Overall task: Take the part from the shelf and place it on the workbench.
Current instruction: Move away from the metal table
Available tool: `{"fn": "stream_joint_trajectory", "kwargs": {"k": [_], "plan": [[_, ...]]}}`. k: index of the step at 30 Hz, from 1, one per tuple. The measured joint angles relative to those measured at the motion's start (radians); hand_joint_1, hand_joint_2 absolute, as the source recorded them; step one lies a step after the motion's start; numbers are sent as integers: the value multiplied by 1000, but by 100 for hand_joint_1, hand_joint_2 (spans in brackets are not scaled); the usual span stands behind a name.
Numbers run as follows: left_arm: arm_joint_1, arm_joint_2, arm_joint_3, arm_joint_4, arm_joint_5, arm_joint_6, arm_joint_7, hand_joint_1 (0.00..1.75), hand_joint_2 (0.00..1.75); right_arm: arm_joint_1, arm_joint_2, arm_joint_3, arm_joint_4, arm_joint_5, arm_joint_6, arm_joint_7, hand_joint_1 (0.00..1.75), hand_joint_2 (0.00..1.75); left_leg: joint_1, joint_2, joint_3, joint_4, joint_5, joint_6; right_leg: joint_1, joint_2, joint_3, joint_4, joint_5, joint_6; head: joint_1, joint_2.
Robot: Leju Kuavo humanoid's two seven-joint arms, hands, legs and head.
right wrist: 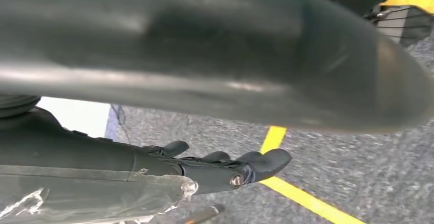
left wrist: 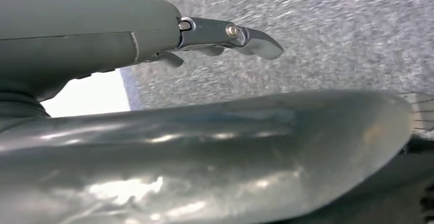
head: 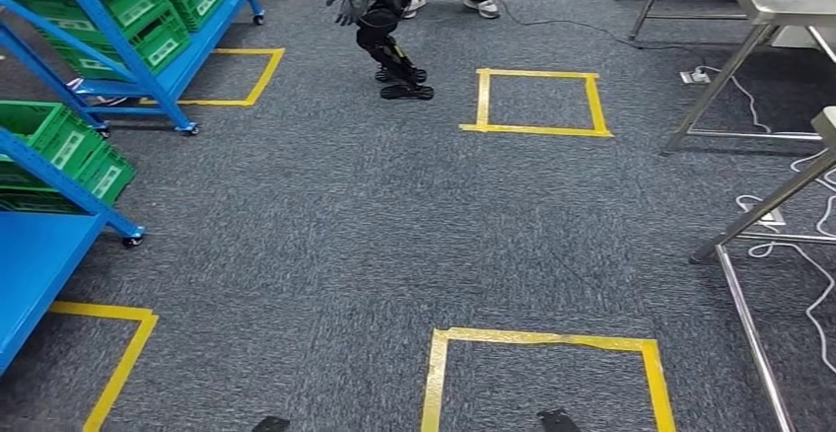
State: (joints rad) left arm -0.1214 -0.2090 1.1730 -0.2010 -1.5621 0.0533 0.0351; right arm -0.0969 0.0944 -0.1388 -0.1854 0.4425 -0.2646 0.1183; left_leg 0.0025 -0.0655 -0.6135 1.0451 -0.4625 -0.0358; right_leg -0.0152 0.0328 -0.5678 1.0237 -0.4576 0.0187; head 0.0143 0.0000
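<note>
Nearest, hanging low over grey carpet [head: 325, 215]: left hand [left wrist: 225, 37] with fingers stretched out and nothing between them, right hand [right wrist: 225, 165] likewise loose and bare beside a strip of yellow tape [right wrist: 302, 198]. Just ahead on the floor, a yellow taped square [head: 542, 339]; at near left, the corner of a blue shelf [head: 39, 254] with green bins [head: 59, 151] on its tier, and farther back a second blue shelf [head: 187, 57] stacked with more green bins [head: 163, 8]. Far centre, another taped square [head: 537, 102], another dark humanoid robot [head: 384, 28] mid-stride, and a person's feet [head: 483, 6] behind it; along the right edge, the steel legs of a workbench [head: 759, 37] with white cables [head: 808, 274] trailing beneath. No part to be made out yet — presumably inside one of the green bins, well apart from both hands and off to the left. Step in hand, by the look of it: approach to the shelf. Best done by turning left squarely onto the near rack, stopping close enough for an easy reach, keeping arms tucked clear of the blue uprights — and keeping clear of the other robot's path.
</note>
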Motion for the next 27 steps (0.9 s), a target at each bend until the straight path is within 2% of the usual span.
{"fn": "stream_joint_trajectory", "kwargs": {"k": [1, 3, 4, 5, 6, 8, 10, 11, 13, 15, 17, 18, 19, 20, 21, 22, 24, 25, 26, 27], "plan": [[-1, 0, 0, 0, 0, 0, 0, 0, 0, 0, 0, 0, 0, 0, 0, 0, 0, 0, -1, 27, -25, 53, -32, -3, 1, -11, 0, -1, 0, -4, -4, 0], [-3, -1, 0, 0, 0, -1, 0, 0, 0, 4, 0, 0, 0, 0, 0, 2, 0, 0, -1, 47, -85, 179, -88, -7, 4, -39, 0, -1, -1, -8, -6, 0], [-3, -1, 0, 0, 0, -2, 0, 0, 0, 6, -1, 0, 0, 1, 0, 3, 0, 0, -1, 49, -101, 211, -92, -7, 5, -53, 0, -1, -3, -9, -6, 0], [-1, -1, 0, 0, 0, -2, 1, 0, 0, 7, -1, 0, 0, 2, 0, 4, 0, 0, -1, 51, -99, 209, -78, -7, 5, -67, 1, -1, -4, -9, -6, 0], [0, -1, 0, 0, 0, -2, 1, 0, 0, 7, -1, 0, 0, 3, 1, 5, 0, 0, -1, 56, -79, 171, -48, -6, 5, -78, 3, -1, -5, -8, -6, 0], [-1, -1, 0, 0, 0, -2, 2, 0, 0, 5, -1, 0, 0, 8, 1, 5, 0, 0, -4, 99, -13, 49, 13, -2, 10, -97, 8, 1, -10, -1, -8, 0], [-7, -2, 0, 0, 0, -2, 2, 0, 0, 4, -1, 0, 0, 11, 0, 6, 0, 0, -8, 136, 26, -31, 31, 9, 17, -116, 11, 4, -16, 8, -8, 0], [-8, -3, 0, 0, 0, -2, 2, 0, 0, 4, -1, 0, 0, 12, 0, 7, 0, 0, -10, 135, 30, -42, 28, 14, 21, -127, 14, 4, -18, 13, -7, 0], [-4, -4, 0, 0, 0, -2, 2, 0, 0, 1, -1, 0, 0, 14, 0, 10, 0, 0, -9, 114, 30, -46, 27, 26, 19, -141, 20, 3, -24, 21, -5, 0], [-1, -5, 0, 0, 0, -2, 2, 0, 0, -2, -1, 0, 0, 15, 0, 12, 0, 0, -4, 93, 31, -49, 30, 36, 15, -104, 4, 47, -56, 32, -2, 0], [-3, -7, 0, 0, -1, -2, 2, 0, 0, 1, -1, 0, 0, 16, 0, 13, 0, 0, -2, 69, 31, -49, 32, 44, 12, -52, -52, 166, -116, 39, 4, 0], [-4, -7, 0, 0, -2, -2, 2, 0, 0, 4, -1, 0, 0, 15, 0, 13, 0, 0, -1, 57, 31, -49, 32, 46, 12, -42, -84, 230, -140, 40, 5, 0], [-3, -8, 0, 0, -3, -2, 2, 0, 0, 7, -1, 0, 0, 15, 0, 13, 0, 0, -1, 43, 32, -49, 32, 47, 12, -38, -108, 273, -149, 40, 6, 0], [-2, -8, 0, 0, -3, -2, 2, 0, 0, 9, -1, 0, 0, 15, 0, 14, 0, 0, -1, 30, 33, -49, 32, 47, 12, -37, -115, 280, -139, 40, 6, 0], [-1, -8, 0, 0, -4, -2, 2, 0, 0, 10, -1, 0, 0, 15, 0, 14, 0, 0, -1, 16, 34, -49, 32, 46, 10, -34, -103, 247, -111, 39, 6, 0], [0, -9, 0, 0, -4, -2, 2, 0, 0, 10, -1, 0, 0, 15, 0, 14, 0, 0, 0, 3, 35, -49, 33, 44, 8, -26, -76, 186, -72, 38, 6, 0], [-2, -9, 0, 0, -5, -2, 2, 0, 0, 9, -1, 0, 1, 15, -1, 14, 0, 0, 0, -21, 34, -46, 34, 35, 0, 14, -17, 61, -23, 37, 6, 0], [-3, -9, 0, 0, -5, -2, 2, 0, 0, 9, -1, 0, 1, 15, -1, 14, 0, 0, 0, -31, 31, -45, 36, 29, -3, 30, -1, 27, -15, 35, 6, 0], [-2, -9, 0, 0, -5, -2, 2, 0, 0, 8, -1, 0, 1, 15, -1, 14, 0, 0, 0, -40, 28, -46, 38, 22, -3, 37, 5, 14, -17, 31, 5, 0], [-1, -9, 0, 0, -5, -2, 2, 0, 0, 8, -2, 0, 1, 16, -1, 14, 0, 0, 2, -48, 25, -47, 42, 15, -1, 31, 6, 11, -15, 25, 4, 0]]}}
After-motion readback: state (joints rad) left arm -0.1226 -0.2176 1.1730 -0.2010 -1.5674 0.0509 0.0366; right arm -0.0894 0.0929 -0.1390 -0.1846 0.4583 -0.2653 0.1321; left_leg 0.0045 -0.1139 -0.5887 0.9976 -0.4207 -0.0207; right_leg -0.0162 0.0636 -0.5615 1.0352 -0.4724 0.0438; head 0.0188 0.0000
